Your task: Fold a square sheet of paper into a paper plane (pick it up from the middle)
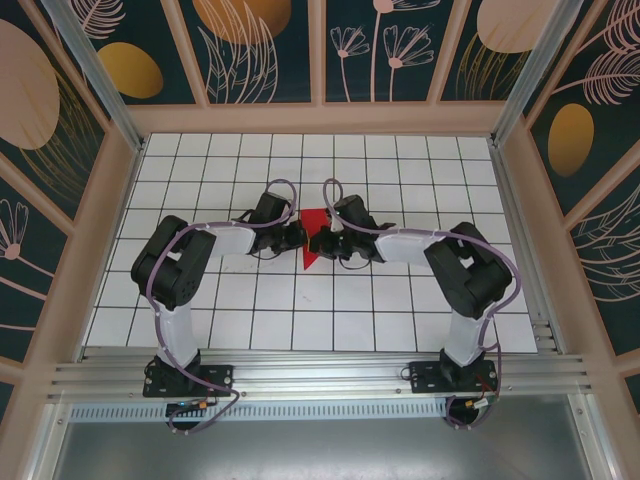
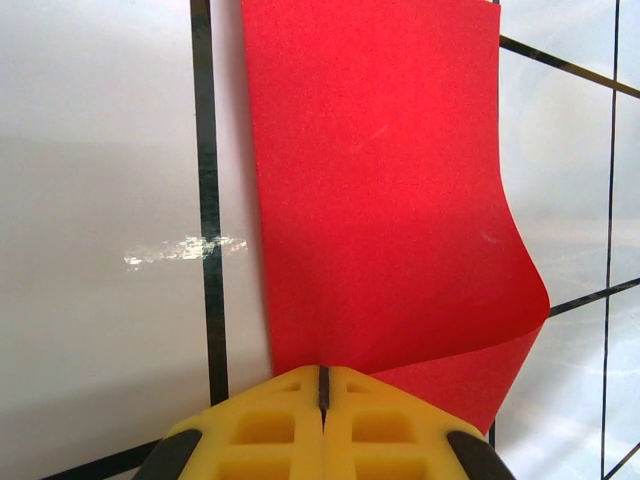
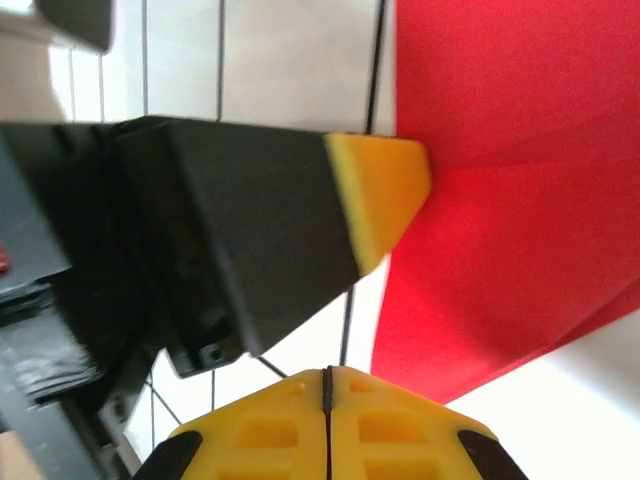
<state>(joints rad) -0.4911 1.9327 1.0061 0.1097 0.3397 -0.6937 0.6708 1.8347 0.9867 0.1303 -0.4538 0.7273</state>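
- While both arms are meeting at the middle of the white gridded desk (image 1: 400, 300), the red sheet of paper (image 2: 380, 200) is lying between them, partly folded, with one flap curling up off the tiles.
- The left gripper (image 2: 322, 378) is pressing its yellow fingers together, tips touching the sheet's edge; whether they are pinching it is unclear.
- The right gripper (image 3: 328, 378) is hovering just beside the sheet, fingers together.
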